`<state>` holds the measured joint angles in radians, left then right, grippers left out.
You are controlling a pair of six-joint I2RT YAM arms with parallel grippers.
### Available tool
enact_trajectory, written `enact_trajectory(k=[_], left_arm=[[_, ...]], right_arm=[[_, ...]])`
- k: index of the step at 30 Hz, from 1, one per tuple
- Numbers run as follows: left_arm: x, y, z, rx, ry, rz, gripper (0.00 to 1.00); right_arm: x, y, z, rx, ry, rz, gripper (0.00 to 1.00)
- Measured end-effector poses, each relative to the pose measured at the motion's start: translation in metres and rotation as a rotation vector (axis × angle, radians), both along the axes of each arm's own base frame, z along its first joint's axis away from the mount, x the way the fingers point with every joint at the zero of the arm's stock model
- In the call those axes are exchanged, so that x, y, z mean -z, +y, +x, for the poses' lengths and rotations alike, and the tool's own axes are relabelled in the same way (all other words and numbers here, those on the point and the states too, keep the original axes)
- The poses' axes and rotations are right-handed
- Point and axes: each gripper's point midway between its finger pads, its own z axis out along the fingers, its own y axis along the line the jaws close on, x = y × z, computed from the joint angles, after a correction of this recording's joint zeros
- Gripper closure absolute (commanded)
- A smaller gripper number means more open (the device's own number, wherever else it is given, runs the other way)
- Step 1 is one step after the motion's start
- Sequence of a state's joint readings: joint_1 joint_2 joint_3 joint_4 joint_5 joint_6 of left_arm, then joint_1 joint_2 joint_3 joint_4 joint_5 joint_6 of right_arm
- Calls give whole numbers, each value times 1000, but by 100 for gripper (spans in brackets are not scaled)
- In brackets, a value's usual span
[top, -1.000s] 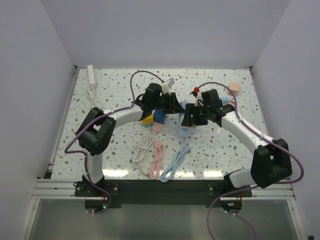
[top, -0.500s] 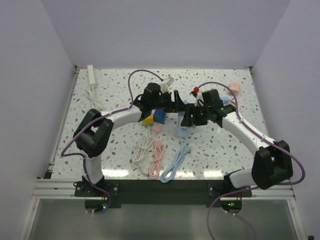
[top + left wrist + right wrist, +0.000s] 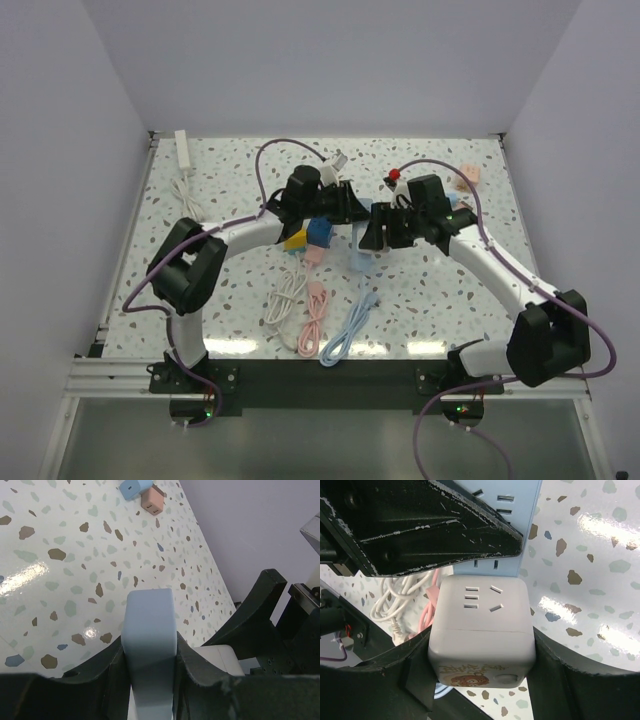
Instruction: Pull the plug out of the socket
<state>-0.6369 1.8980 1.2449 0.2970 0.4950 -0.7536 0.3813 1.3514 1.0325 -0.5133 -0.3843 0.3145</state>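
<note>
A white cube plug [image 3: 482, 625] with slots on its top face sits against the light blue socket strip [image 3: 521, 502]. My right gripper [image 3: 482, 652] is shut on the cube's two sides. My left gripper [image 3: 150, 650] is shut on the blue socket strip [image 3: 150, 630], which stands on edge between its fingers; the white plug [image 3: 222, 656] shows just to its right. In the top view the left gripper [image 3: 350, 208] and right gripper [image 3: 378, 232] meet at mid-table above the blue strip [image 3: 360, 260]. The joint between plug and socket is hidden.
Yellow [image 3: 295, 240], blue [image 3: 318, 232] and pink [image 3: 312, 255] adapters lie just left of the grippers. Coiled white [image 3: 287, 298], pink [image 3: 315, 312] and blue [image 3: 350, 328] cables lie near the front. A white power strip [image 3: 182, 150] lies far left, a pink cube [image 3: 468, 175] far right.
My left gripper has stayed up against the right gripper. The right arm has swung slightly, its elbow lower and further right. Both objects stay gripped.
</note>
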Motion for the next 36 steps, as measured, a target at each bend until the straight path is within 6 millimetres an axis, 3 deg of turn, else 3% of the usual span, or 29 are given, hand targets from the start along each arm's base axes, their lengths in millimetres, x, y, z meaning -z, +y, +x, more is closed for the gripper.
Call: enact_trajectory(k=[7,14,18,20,22,25,30,32,36], left_arm=[[-1,0,0,13,-4,-11,100],[-17,-10,-7,83,-24,-91,100],[18,14,20,9,15,-23,100],[37,25,29,-24,51,10,100],[45,31,32,-42,74,27,100],[42,28,31,-33,67,19,100],[14,21,21,2,59,-37,100],[-11,22,17,13,34,-71,100],[-88,42,14,7,-79,-163,100]], right_arm=[[-3,-5,-2,17,0,-28,100],[-35,-27,-19,89,-128,-46,100],[-66,-49,-27,169,-247,-41,100],[-70,-52,-27,182,-265,-42,100],[-66,-56,-24,206,-254,-66,100],[-44,-72,-12,297,-191,-164,100],[-13,-125,15,550,-76,-349,100],[-6,-149,28,659,-45,-389,100],[4,-185,50,835,-4,-475,100]])
